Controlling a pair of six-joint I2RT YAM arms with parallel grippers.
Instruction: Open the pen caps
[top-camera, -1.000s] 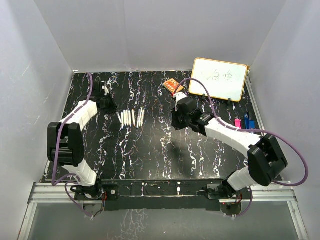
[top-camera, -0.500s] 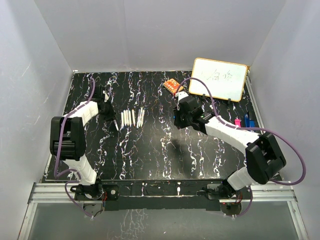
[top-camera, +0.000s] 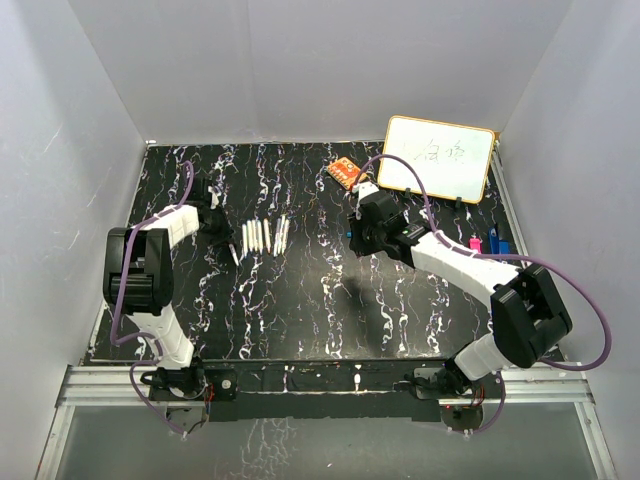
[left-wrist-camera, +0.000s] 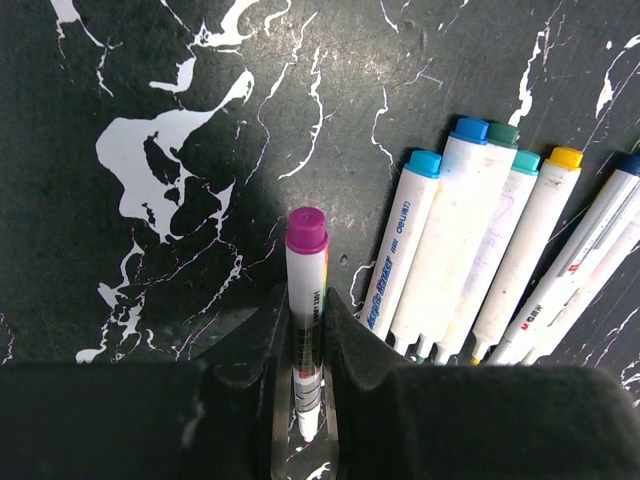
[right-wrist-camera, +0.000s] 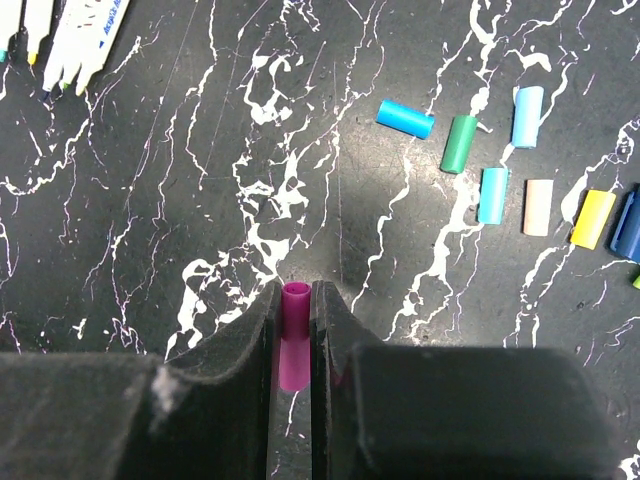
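You look to be at the end of one uncapping. Your right hand is clamped on a magenta cap with no barrel in it. Your left hand is closed around a white marker whose magenta end plug matches that cap. The marker's writing tip sticks out past the fingers and is bare, and the cap and the marker are well apart.

Take the row of markers lying on the desk as your reference. The left hand sits just beside the row on its left side. It is low over the desk, and the held marker lies roughly parallel to the others. The right hand is well to the right of the row and appears raised, with its fingers pointing back towards the row.

The next move is probably two put-downs. Lay the marker alongside the row, then release the cap among the loose caps, which lie well away from the row in the right wrist view. Lower the cap before you release it, because it would roll.
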